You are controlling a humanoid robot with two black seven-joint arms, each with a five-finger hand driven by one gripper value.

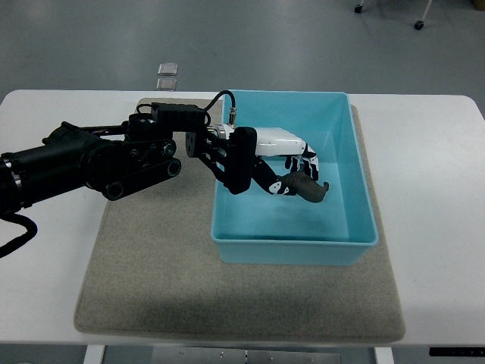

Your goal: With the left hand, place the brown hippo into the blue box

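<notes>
While our left hand (292,168) reaches over the blue box (345,114), its fingers are curled tight round the brown hippo (308,188), held inside the box, above its floor. Hippo: small, dark, rounded; we judge it light, prob. soft, so a hold across the body suits. Box: smooth rigid plastic, rectangular, sloped walls. Under box: grey felt-like mat (151,288), flat, fuzzy, on white table (45,121). Right hand n/a.

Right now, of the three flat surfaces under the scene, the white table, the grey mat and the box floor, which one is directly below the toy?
The floor of the blue box: the left hand holds the brown hippo inside its walls, while the grey mat and white table lie outside.
</notes>
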